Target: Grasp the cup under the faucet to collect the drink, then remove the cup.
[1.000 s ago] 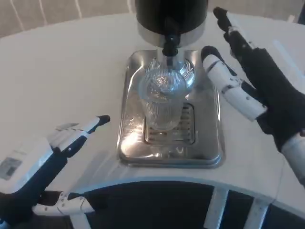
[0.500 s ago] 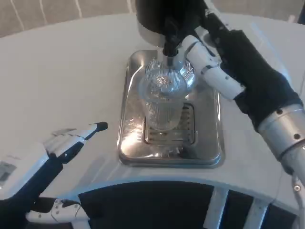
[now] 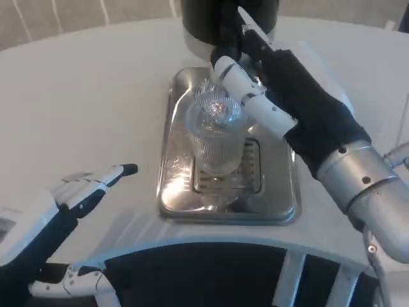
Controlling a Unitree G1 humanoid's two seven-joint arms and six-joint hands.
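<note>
The right hand reaches in from the right, its fingers stretched toward the faucet at the dispenser; whether they press the tap or merely lie beside it I cannot tell, nor whether the hand is closed on anything; it does not appear to hold the cup. The cup lies just below and to the left of those fingers, upright, its long axis vertical, standing on the grate of the steel drip tray directly under the faucet. The left hand is held open above the counter, fingers extended toward the tray, well apart from the cup; the right hand is much the nearer, though it is busy at the tap.
</note>
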